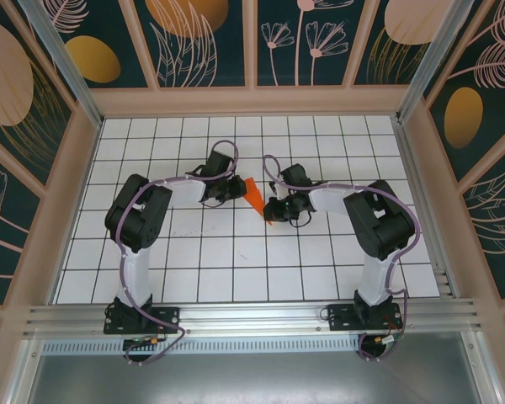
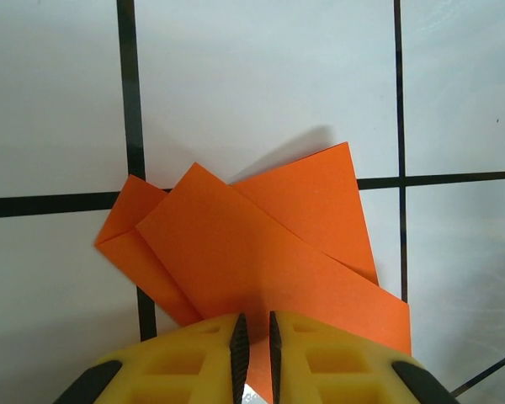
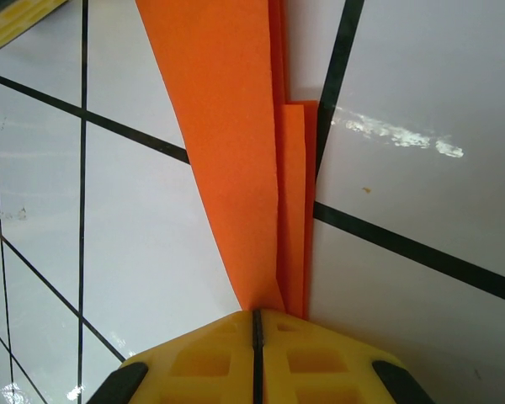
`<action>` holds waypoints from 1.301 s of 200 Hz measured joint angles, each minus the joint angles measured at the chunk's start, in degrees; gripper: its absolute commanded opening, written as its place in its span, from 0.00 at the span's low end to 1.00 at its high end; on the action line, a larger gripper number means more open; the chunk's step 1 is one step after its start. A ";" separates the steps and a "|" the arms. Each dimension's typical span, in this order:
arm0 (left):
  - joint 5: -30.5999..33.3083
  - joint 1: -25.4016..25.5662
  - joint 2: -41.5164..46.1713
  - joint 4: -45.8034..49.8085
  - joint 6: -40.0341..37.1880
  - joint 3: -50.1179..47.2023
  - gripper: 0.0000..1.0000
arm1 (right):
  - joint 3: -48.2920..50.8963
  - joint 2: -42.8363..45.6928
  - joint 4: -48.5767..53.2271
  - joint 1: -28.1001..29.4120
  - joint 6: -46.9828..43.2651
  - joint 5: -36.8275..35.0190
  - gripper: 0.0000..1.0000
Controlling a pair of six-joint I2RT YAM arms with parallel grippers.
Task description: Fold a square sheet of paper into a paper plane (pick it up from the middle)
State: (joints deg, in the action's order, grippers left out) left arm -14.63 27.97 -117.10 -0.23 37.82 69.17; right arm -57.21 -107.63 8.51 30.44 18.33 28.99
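The square sheet of paper (image 1: 253,194) is bright orange and folded into overlapping layers, lying on the white grid table between both grippers. My left gripper (image 1: 235,187) is at its left edge. In the left wrist view the paper (image 2: 261,244) fans out ahead, and the left gripper (image 2: 254,324) is slightly open over its near edge, a thin gap between the pads filled with orange. My right gripper (image 1: 272,210) holds the near right end. In the right wrist view the folded paper (image 3: 236,126) runs as a narrow strip into the right gripper (image 3: 257,313), whose jaws are pressed together on its tip.
The white table (image 1: 236,261) with black grid lines is boxed in by wooden walls (image 1: 76,168) on the left, right and back. A metal rail (image 1: 252,316) runs along the near edge by the arm bases. A yellow finger (image 3: 17,21) of the left gripper shows at the right wrist view's top left.
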 measured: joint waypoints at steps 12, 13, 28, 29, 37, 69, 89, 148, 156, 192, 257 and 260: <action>-0.09 -0.13 -0.33 0.57 -0.37 0.63 0.19 | 0.00 -0.04 -0.17 0.00 -0.02 -0.02 0.11; -0.11 -0.17 -0.39 0.61 -0.42 0.72 0.19 | 0.00 -0.04 -0.17 0.00 -0.02 -0.02 0.11; -0.04 -0.33 -0.74 1.36 -0.94 1.51 0.19 | 0.00 -0.11 -0.50 0.00 -0.02 -0.02 0.11; -0.04 -0.35 -0.76 1.40 -1.01 1.57 0.19 | 0.00 -0.11 -0.55 0.00 -0.02 -0.02 0.11; 0.15 -0.48 -0.94 1.75 -1.22 1.92 0.19 | 0.00 -0.15 -0.61 0.00 -0.02 -0.02 0.11; 2.97 -2.10 -1.40 2.64 -2.45 3.48 0.18 | 0.00 -0.17 -0.70 0.00 0.00 -0.02 0.11; 5.99 -4.72 -2.05 4.09 -3.43 5.84 0.18 | 0.00 -0.20 -0.74 0.00 -0.02 -0.02 0.11; 9.40 -6.95 -1.62 4.68 -5.27 13.27 0.19 | 0.00 -0.20 -0.76 0.00 0.00 0.00 0.11; 8.76 -6.88 -0.11 3.61 -5.18 11.26 0.19 | 0.00 -0.20 -0.76 0.00 0.00 0.02 0.11; 3.87 -5.73 9.31 -2.99 -2.36 -2.19 0.19 | 0.00 -0.20 -0.76 0.00 0.00 0.04 0.11; -3.06 4.04 10.10 -12.57 3.45 -9.57 0.18 | 0.02 -0.20 -0.79 0.00 0.00 0.04 0.10; -3.19 4.39 9.86 -12.85 3.63 -9.57 0.18 | 0.02 -0.20 -0.79 0.00 0.00 0.04 0.10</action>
State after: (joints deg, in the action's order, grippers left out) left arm -17.82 32.36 -107.24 -13.08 41.45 59.59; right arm -57.19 -107.83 7.73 30.44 18.33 29.04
